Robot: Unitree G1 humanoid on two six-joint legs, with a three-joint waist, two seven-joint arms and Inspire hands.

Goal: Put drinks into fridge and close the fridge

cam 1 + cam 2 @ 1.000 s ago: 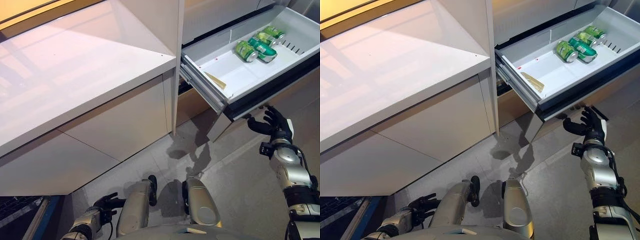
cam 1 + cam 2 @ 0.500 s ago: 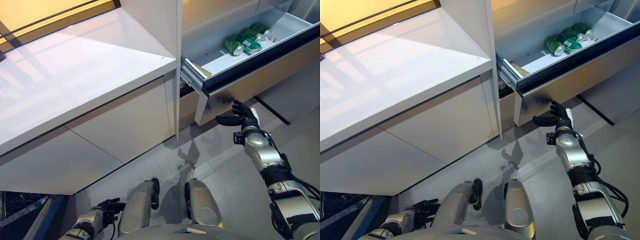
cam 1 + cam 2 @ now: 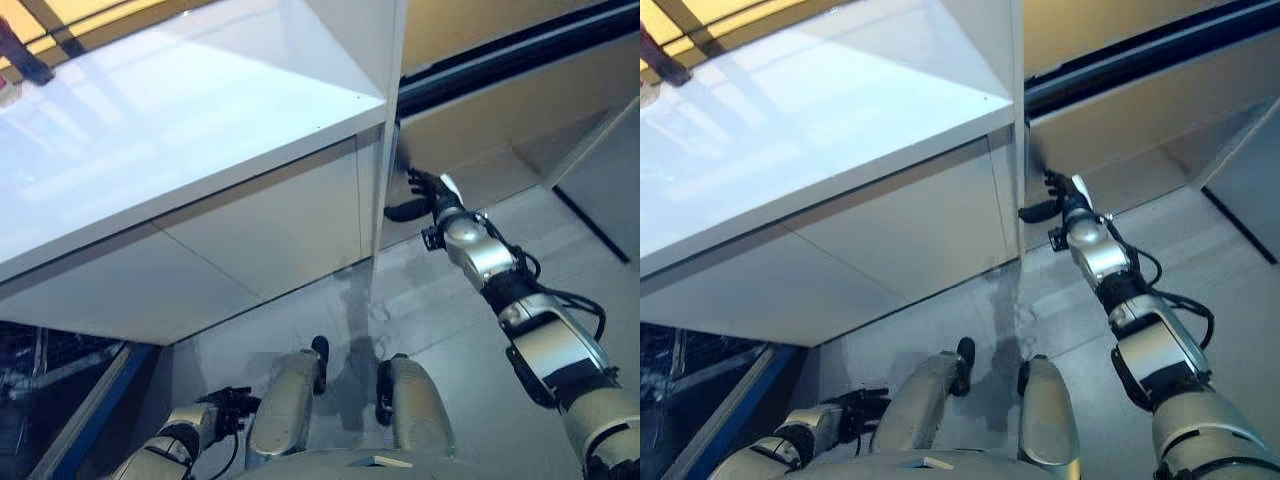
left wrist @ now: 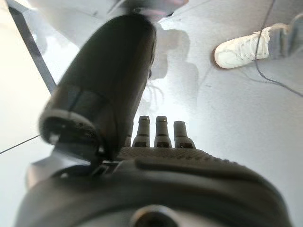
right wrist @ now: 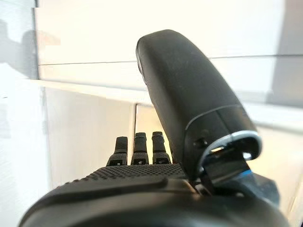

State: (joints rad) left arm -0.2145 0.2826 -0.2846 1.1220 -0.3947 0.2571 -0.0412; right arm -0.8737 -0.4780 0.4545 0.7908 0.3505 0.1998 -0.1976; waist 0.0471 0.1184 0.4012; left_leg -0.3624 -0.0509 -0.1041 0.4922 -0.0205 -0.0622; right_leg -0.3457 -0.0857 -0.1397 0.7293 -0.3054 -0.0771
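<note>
The fridge drawer's beige front (image 3: 500, 125) stands pushed in next to the white cabinet, with only a dark gap (image 3: 510, 55) showing above it. No drink cans are in view; the drawer's inside is hidden. My right hand (image 3: 428, 192) is stretched forward with straight fingers (image 5: 137, 150) against the lower left corner of the drawer front, open and holding nothing. My left hand (image 3: 228, 408) hangs low at my side above the floor, its fingers (image 4: 160, 131) relaxed and empty.
A white counter (image 3: 180, 110) with white cabinet fronts (image 3: 250, 240) fills the left. Its vertical side panel (image 3: 385, 150) meets the drawer. A blue rail (image 3: 90, 420) runs at the lower left. A person's white shoe (image 4: 241, 47) stands on the grey floor.
The drawer has slid from wide open to pushed in, and the green cans have gone out of sight. My right hand followed its front inward and to the left. The camera has shifted.
</note>
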